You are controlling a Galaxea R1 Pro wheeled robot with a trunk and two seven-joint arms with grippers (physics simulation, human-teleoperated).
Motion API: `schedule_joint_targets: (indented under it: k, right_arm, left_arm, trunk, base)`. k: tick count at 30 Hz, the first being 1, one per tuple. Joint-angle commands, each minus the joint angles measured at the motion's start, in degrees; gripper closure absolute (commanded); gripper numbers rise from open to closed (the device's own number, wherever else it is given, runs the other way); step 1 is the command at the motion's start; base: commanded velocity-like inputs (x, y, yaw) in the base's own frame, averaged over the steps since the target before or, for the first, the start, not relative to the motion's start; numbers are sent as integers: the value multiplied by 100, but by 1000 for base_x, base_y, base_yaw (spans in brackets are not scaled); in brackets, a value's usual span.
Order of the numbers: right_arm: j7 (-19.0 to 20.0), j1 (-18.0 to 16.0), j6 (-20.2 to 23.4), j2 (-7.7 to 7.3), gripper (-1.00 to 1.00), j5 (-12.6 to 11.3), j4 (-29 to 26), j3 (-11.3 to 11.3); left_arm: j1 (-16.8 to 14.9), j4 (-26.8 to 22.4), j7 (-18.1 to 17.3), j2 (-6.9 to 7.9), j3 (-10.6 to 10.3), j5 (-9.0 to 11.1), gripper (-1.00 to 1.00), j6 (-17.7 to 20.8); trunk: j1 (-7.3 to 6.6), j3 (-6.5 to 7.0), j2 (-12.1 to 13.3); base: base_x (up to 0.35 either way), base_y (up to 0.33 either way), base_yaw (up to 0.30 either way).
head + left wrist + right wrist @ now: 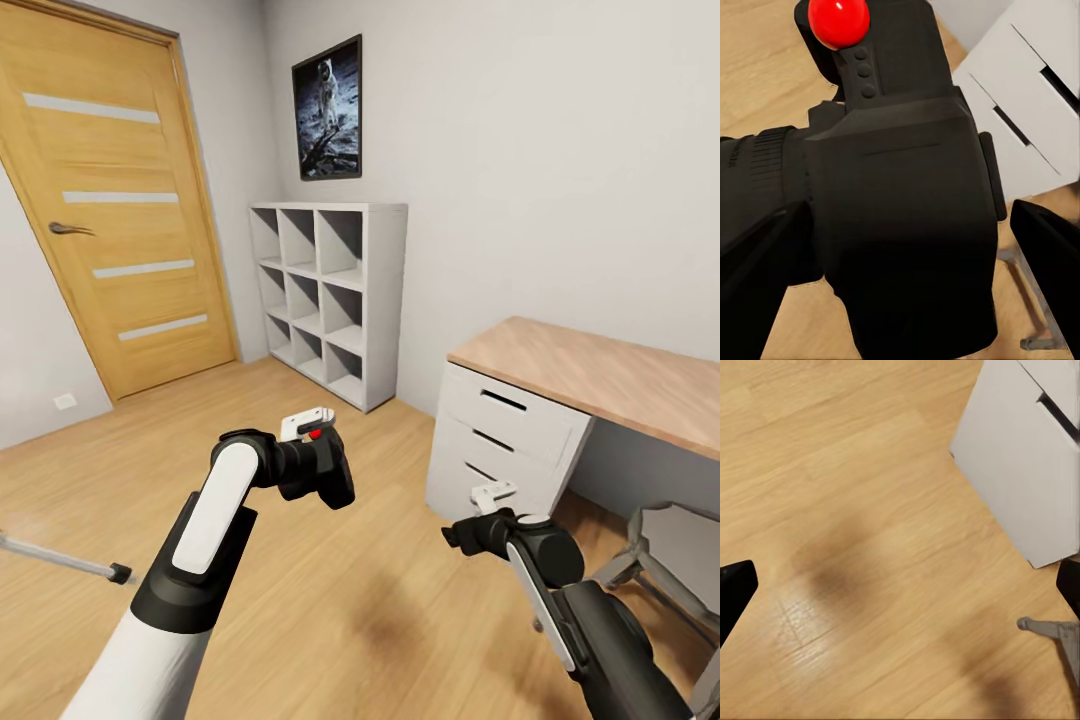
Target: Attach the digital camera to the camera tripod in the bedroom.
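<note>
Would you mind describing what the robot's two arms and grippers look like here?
Both arms are glossy black with rounded joints and white panels: the left arm carries a long white oval inlay and a white lower segment, the right arm a thin white stripe. The left gripper and right gripper are black, each by a small white bracket.

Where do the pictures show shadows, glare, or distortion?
Head view: wide-angle distortion tilts the door; soft shadow on the floor. Left wrist view: the digital camera looks dark, its red button glossy. Right wrist view: blurry shadows on the floor.
</note>
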Motion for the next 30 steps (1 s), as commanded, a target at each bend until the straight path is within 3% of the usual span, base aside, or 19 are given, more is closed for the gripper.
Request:
schedule_joint_targets:
  k: [1,8,15,21,30]
  right_arm:
    - [19,-1,22,12,-100,23,-4,24]
    - [9,10,22,38,-100,4,-27,82]
    - [13,16,22,36,-100,-13,-3,394]
    - [16,15,22,48,-100,-20,109,512]
    - [29,7,22,49,-100,-20,313,530]
  left_arm:
    - [-6,-4,57,1,2,47,100,20]
    - [3,-4,211,7,34,43,100,-16]
    - [4,-4,406,19,35,43,100,-160]
    - [10,-4,449,23,50,44,100,-209]
    - [6,-2,462,35,85,46,100,-230]
  trunk:
    - [2,-6,-3]
    - [2,-6,-3]
    - [2,-6,-3]
    - [2,-7,-3]
    - [2,-7,-3]
  base:
    - [298,-217,4]
    - [297,-218,1]
    - [307,-154,32]
    - [235,-13,215]
    - [52,-2,282]
